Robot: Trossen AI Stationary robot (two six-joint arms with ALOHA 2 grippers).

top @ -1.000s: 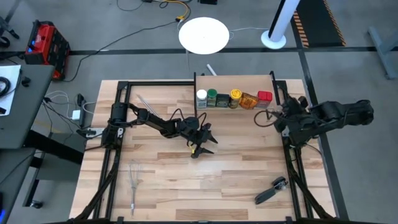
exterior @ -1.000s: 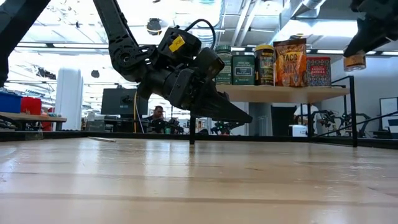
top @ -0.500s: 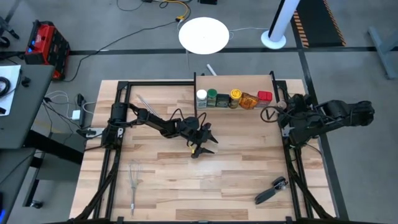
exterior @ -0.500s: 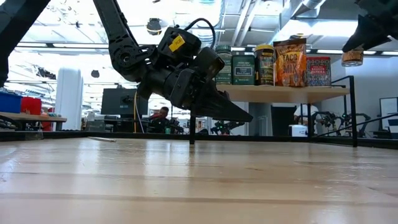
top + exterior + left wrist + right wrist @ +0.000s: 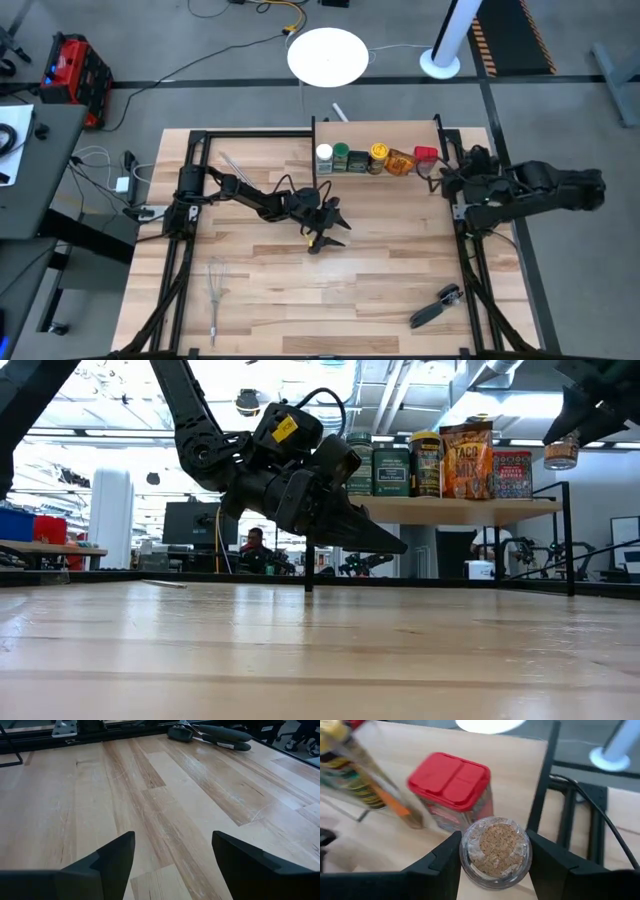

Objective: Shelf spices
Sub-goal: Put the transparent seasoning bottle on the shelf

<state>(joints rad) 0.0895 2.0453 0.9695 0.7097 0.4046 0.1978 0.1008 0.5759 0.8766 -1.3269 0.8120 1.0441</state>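
The shelf (image 5: 375,135) stands at the table's far edge, a pale board on thin black posts (image 5: 455,510). Several spices stand in a row on it, from a white-capped jar (image 5: 324,155) to a red-capped tin (image 5: 425,155) (image 5: 451,785). My right gripper (image 5: 440,175) is beside the shelf's right end, shut on a small cork-topped glass jar (image 5: 495,851) (image 5: 561,455) next to the red tin. My left gripper (image 5: 328,228) (image 5: 172,850) hangs open just above the table's middle, touching nothing. My right gripper pinches the cork-topped jar between its two fingers (image 5: 442,865), one on each side of the glass wall (image 5: 470,867) just under the top. The fingers slant down from above. The jar is lifted clear, roughly upright, at about the height of the tins on the shelf.
A wire whisk (image 5: 216,290) lies near the table's near left corner and a black-handled tool (image 5: 435,307) near the near right corner (image 5: 215,732). A thin rod (image 5: 235,165) lies at the far left. A black shelf post (image 5: 542,775) stands close to the held jar.
My right gripper has carried the jar toward the table's far edge, closing on the shelf's right end and the red-capped tin. The jar has stayed pinched and clear of the table.
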